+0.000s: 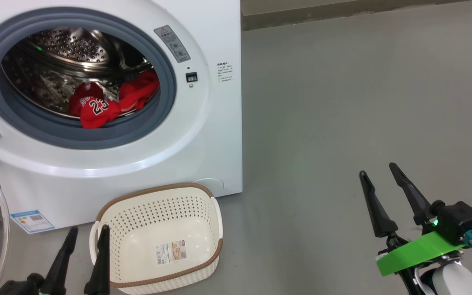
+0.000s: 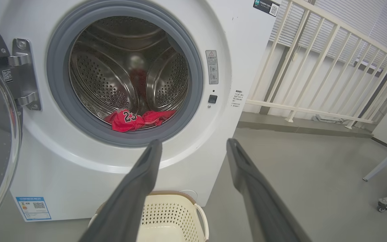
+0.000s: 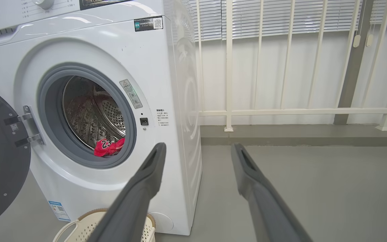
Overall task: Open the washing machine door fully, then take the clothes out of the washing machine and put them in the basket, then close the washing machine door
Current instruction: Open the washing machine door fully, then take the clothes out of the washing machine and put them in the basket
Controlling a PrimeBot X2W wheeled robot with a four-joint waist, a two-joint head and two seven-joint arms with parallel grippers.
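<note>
Door stage looks done. The washing machine door (image 3: 2,161) hangs swung wide on its hinge at the left of the washing machine (image 1: 203,135), and the opening is unobstructed.

Clothes (image 1: 109,104): a red heap on the bottom of the drum (image 1: 55,53), close behind the front lip. Its long axis runs across the mouth, with the number-23 jersey to the left and a second red piece to the right. No white piece can be made out.

Basket (image 1: 154,189): on the floor (image 1: 342,102) just in front of the machine, below the opening. It holds nothing but its paper label.

Left hand (image 1: 89,229): fingers spread, nothing held, low at the basket's left edge. The heap lies up and forward of it, slightly to its right, a straight reach into the drum.

Right hand (image 1: 377,170): fingers spread, nothing held, out over bare floor well to the right of the machine.

Judgement: the left hand is clearly the nearer one. It should enter over the lip and close across the heap's short way, not along it.
</note>
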